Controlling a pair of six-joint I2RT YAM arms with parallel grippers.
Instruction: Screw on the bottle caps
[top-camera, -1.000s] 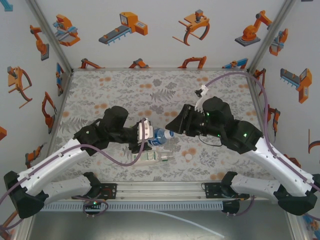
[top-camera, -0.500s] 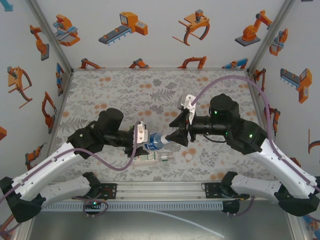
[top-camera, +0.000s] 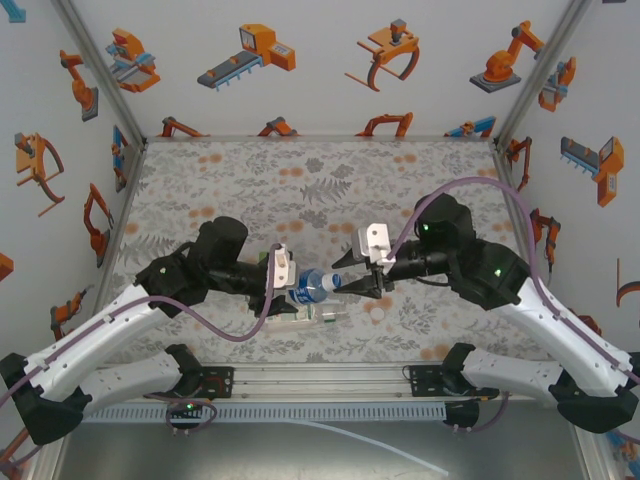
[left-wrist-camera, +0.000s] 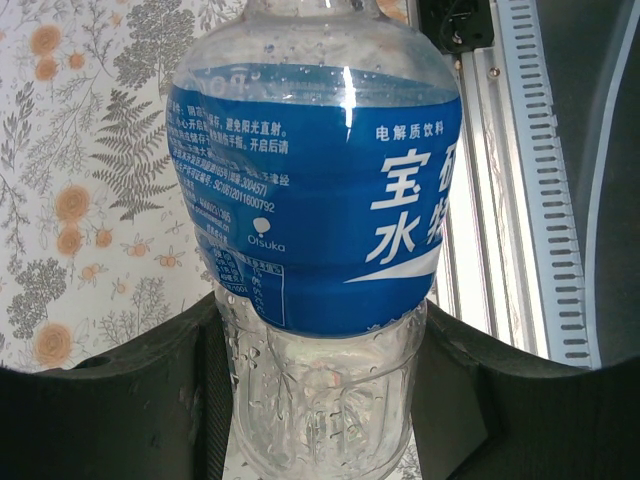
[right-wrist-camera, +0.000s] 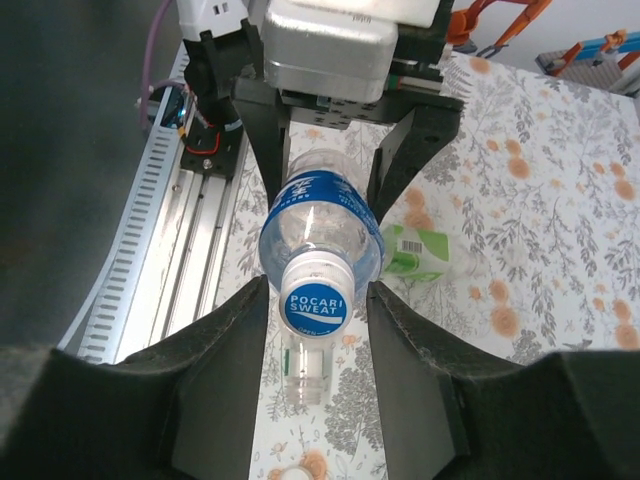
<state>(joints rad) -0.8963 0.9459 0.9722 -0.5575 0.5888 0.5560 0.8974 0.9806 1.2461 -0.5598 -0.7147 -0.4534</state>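
Observation:
A squat clear bottle with a blue label (top-camera: 312, 285) (left-wrist-camera: 320, 200) (right-wrist-camera: 320, 215) hangs level above the table, neck pointing right. My left gripper (top-camera: 296, 290) (left-wrist-camera: 320, 400) (right-wrist-camera: 330, 185) is shut on its lower body. A white cap with a blue printed top (right-wrist-camera: 315, 298) (top-camera: 333, 281) sits on its neck. My right gripper (top-camera: 346, 282) (right-wrist-camera: 318, 296) straddles that cap, jaws open, a thin gap on each side. Under them an uncapped clear bottle (top-camera: 310, 316) (right-wrist-camera: 305, 365) lies on the table. A loose white cap (top-camera: 377, 313) (right-wrist-camera: 297, 474) lies near it.
A green-labelled bottle (right-wrist-camera: 415, 250) (top-camera: 272, 257) lies behind the left wrist. The metal rail (top-camera: 320, 378) (left-wrist-camera: 510, 200) runs along the table's near edge. Patterned walls (top-camera: 320, 70) close in the table at the back and both sides.
My right gripper has rolled and come to the left onto the bottle's cap, its jaws narrowing round it. The left arm shifted slightly toward the near edge, then held the bottle still.

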